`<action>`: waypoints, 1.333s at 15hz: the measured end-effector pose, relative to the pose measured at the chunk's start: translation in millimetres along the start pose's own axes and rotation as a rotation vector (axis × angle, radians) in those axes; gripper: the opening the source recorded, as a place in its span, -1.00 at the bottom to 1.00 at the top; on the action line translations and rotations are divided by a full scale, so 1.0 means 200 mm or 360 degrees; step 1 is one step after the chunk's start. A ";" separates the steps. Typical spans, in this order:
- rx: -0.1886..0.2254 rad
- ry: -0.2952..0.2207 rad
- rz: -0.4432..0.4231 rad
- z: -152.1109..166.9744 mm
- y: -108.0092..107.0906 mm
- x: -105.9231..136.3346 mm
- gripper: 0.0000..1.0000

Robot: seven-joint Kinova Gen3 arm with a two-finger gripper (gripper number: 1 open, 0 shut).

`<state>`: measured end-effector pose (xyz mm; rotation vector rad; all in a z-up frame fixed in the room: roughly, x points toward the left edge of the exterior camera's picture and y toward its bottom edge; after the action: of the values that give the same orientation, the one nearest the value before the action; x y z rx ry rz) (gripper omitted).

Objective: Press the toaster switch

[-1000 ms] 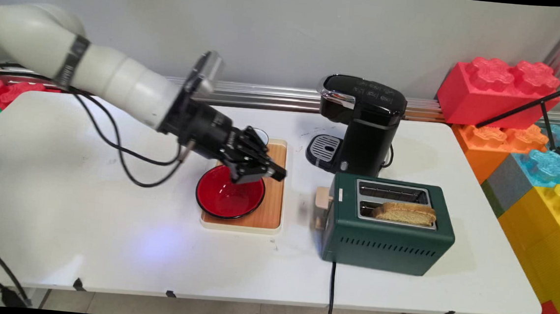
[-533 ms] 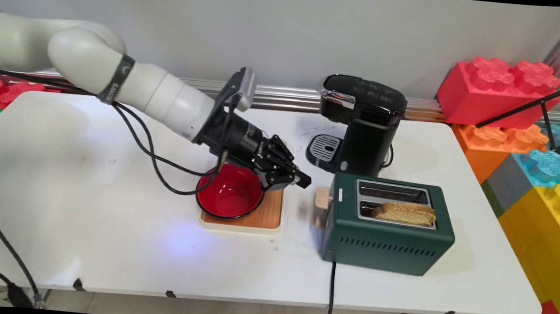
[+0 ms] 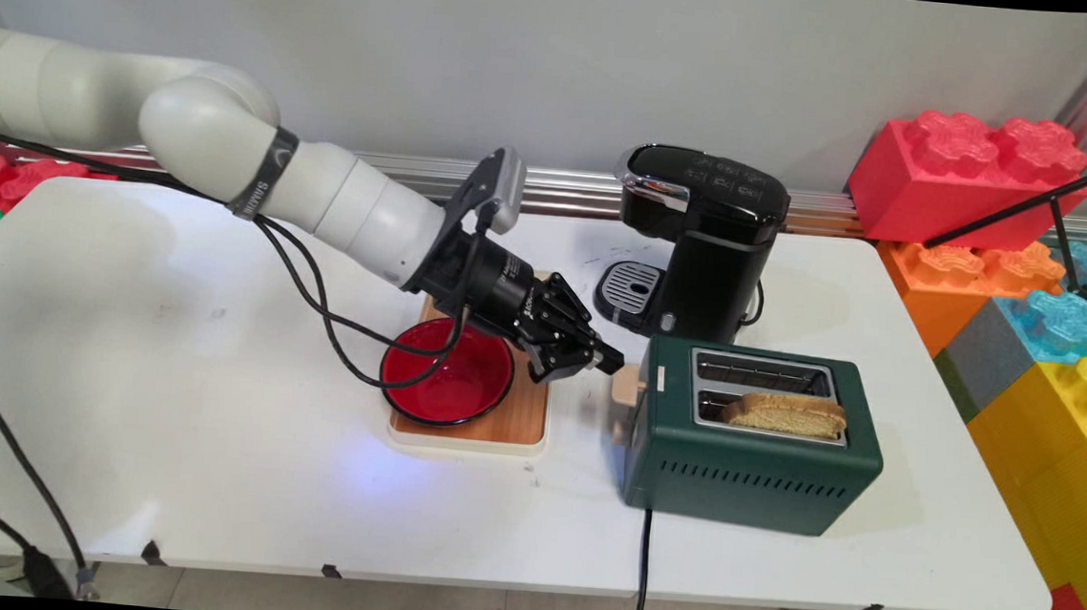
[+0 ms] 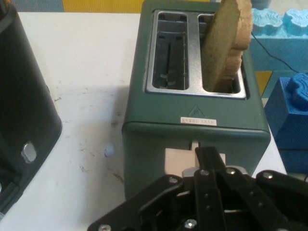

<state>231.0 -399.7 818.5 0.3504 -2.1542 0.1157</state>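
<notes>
Black and closed, with its two fingers pressed together, the two-finger gripper [image 3: 609, 359] [image 4: 208, 156] sits at mid-frame, and we find it holding nothing. Just right of its tip is the beige lever [image 3: 627, 385] [image 4: 179, 160] on the dark green two-slot metal toaster [image 3: 753, 449] [image 4: 192, 110], where a slice of browned toast [image 3: 787, 415] [image 4: 230, 43] stands in one slot. Left of the gripper, we see a red round bowl [image 3: 445, 384] on a wooden tray [image 3: 524, 420]. Above the toaster stands a black coffee machine [image 3: 701, 239] [image 4: 24, 115].
</notes>
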 end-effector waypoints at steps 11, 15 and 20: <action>-0.0018 0.0001 0.0013 0.11 -0.02 -0.05 -1.00; -0.0023 0.0001 0.0015 0.14 -0.02 -0.07 -1.00; -0.0024 -0.0003 0.0017 0.17 -0.03 -0.10 -1.00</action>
<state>216.5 -408.4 782.9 0.3302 -2.1578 0.1050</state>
